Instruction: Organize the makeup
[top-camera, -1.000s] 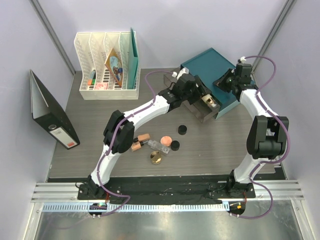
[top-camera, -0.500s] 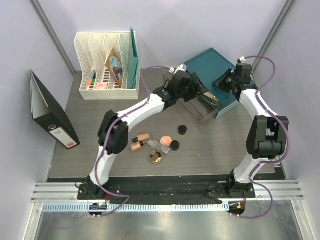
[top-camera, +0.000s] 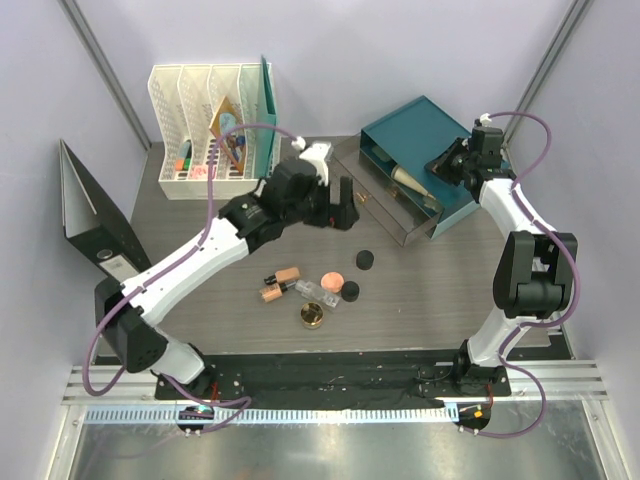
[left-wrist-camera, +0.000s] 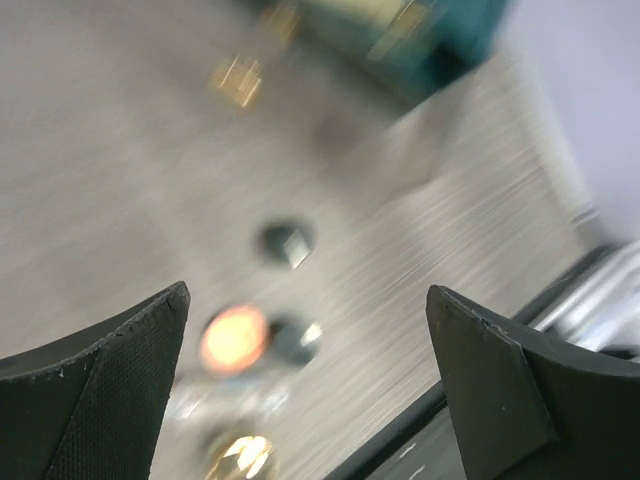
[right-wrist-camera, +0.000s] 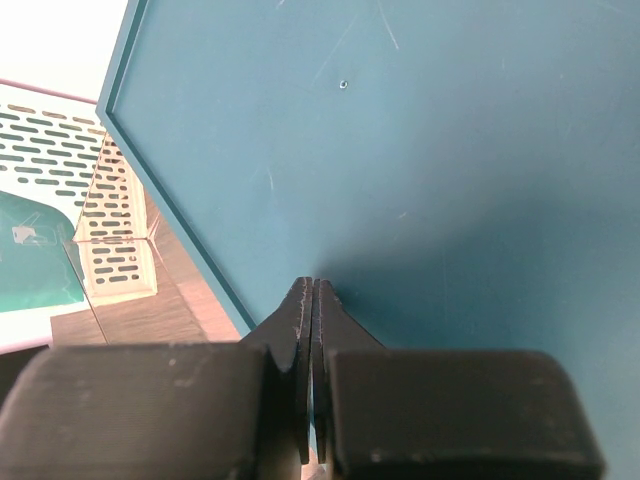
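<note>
Far left: black binder against the wall, white file rack behind it, neither part of the job. Next, the left gripper, hanging above bare table between rack and drawer, fingers spread wide with nothing between them. Looks turned toward the loose makeup to choose a piece. Below and slightly left of it, the cluster near the table's front: two peach tubes side by side, clear glass bottle just beside them, coral compact and one black pot close by, gold jar nearest the front edge, second black pot apart, toward the drawer. Blurred in the left wrist view, yet enough to pick out compact, pot and jar. Further right, the open drawer pulled out of the teal box, holding the beige gold-capped bottle on its side. Far right, the right gripper, jaws pressed together and empty, tip on or just above the box lid. Seemingly there to pin the box against sliding during loading. Leaves seven pieces to move.
</note>
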